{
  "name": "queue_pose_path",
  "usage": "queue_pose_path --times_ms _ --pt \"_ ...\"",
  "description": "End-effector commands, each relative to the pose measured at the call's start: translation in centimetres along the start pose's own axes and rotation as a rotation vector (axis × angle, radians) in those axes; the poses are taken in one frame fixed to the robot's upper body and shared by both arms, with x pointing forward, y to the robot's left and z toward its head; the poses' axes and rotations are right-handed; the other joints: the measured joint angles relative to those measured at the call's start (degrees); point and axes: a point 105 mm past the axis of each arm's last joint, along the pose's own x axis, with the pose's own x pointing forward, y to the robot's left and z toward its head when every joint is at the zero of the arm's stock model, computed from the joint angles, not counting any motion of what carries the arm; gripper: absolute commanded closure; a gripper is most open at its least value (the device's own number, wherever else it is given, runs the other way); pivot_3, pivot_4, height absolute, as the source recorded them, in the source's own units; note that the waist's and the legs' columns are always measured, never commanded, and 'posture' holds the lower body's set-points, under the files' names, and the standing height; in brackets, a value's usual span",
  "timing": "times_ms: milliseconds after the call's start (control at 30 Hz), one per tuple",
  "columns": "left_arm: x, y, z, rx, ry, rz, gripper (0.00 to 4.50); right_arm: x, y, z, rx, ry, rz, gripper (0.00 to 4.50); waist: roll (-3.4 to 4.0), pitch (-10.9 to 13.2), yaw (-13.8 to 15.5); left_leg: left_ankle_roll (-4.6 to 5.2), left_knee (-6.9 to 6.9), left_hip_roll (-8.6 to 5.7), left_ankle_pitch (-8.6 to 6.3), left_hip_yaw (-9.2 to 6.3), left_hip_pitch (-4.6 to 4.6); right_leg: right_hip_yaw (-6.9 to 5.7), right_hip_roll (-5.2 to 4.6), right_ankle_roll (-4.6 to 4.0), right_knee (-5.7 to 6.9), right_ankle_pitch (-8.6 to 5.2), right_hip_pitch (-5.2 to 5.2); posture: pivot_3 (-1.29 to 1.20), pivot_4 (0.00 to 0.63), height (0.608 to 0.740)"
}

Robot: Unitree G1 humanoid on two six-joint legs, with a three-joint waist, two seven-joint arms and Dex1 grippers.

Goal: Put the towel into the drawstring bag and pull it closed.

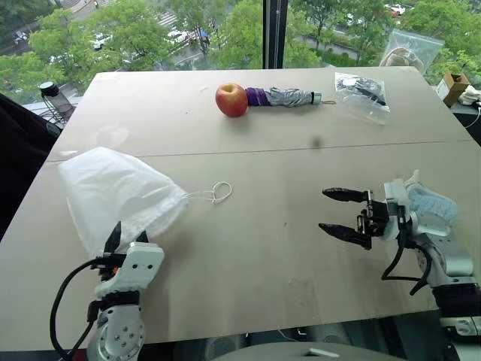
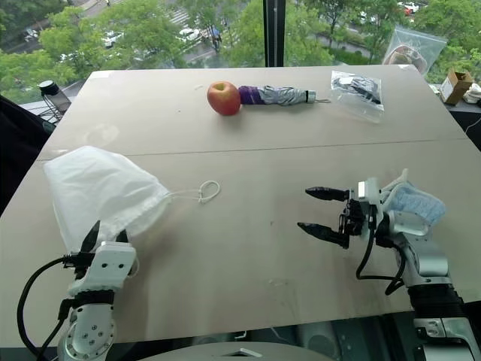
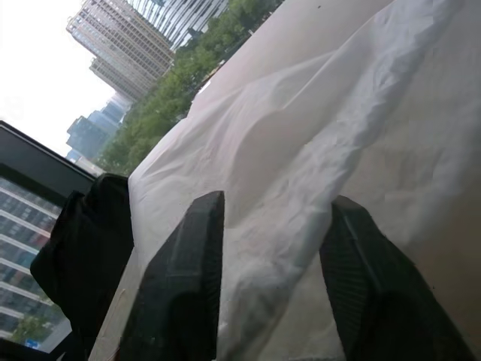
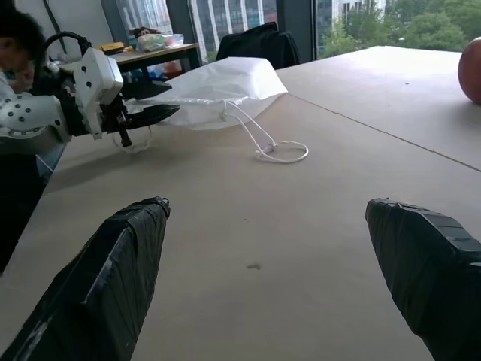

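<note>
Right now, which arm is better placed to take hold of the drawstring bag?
The left. Its pincer sits at the near edge of the drawstring bag, fingers either side of the fabric. The right pincer hangs open over bare table, well away from the bag, with the towel lying on the table beside its wrist.

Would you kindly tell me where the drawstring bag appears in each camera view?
Left eye view: drawstring bag at left, its cord loop pointing toward the table's middle.
Right eye view: at left too.
Left wrist view: white fabric ahead of the fingers.
Right wrist view: upper middle.
Shared landmark: the cord loop.
</note>
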Motion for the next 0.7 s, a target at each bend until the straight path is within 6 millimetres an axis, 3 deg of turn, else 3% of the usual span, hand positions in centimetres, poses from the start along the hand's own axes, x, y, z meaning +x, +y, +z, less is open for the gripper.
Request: queue_pose_path --times_ms 33,200,367,467,600,700 --pt "0.0 0.6 0.0 0.005 -0.008 0.017 4.45 0.3 0.7 1.2 -0.023 -0.024 0.044 0.00 0.00 0.00 0.00 0.00 0.00 0.00 0.00 0.00 0.00 0.00 0.00 0.00 0.00 0.00 0.00 0.00 0.150 0.740" --pt "1.0 1.1 0.6 -0.021 -0.028 0.033 4.45 0.3 0.6 1.3 -0.035 -0.025 0.036 0.00 0.00 0.00 0.06 0.00 0.01 0.00 0.00 0.00 0.00 -0.01 -0.01 0.00 0.00 0.00 0.00 0.00 0.150 0.740" --pt "3.4 1.7 3.2 -0.088 -0.096 0.054 4.45 -0.2 -0.1 2.3 -0.061 -0.054 0.002 0.00 -0.01 0.00 0.13 0.00 0.02 -0.01 0.00 -0.02 0.00 -0.06 0.01 0.00 0.01 0.01 0.02 0.00 0.150 0.740" --pt "5.0 1.3 4.9 -0.158 -0.129 0.028 4.45 -1.1 -1.9 3.3 -0.089 -0.061 -0.132 0.00 0.00 0.00 0.10 0.00 0.04 -0.02 0.01 0.00 0.00 -0.04 0.13 0.02 0.02 0.02 0.04 0.00 0.150 0.740" --pt "8.0 0.5 8.3 -0.242 -0.170 -0.031 4.45 -6.0 -5.6 4.9 -0.147 0.025 -0.496 0.00 0.00 -0.01 0.55 -0.01 0.09 -0.10 0.01 -0.03 -0.03 -0.06 0.23 0.20 0.03 0.12 0.06 0.00 0.150 0.740" --pt "9.5 0.0 10.5 -0.300 -0.191 -0.065 4.45 -9.5 -6.1 5.7 -0.182 0.113 -0.676 0.00 -0.02 -0.02 1.63 0.00 0.11 -0.21 0.01 -0.09 -0.04 -0.09 0.21 0.26 0.03 0.16 0.11 0.00 0.150 0.740"
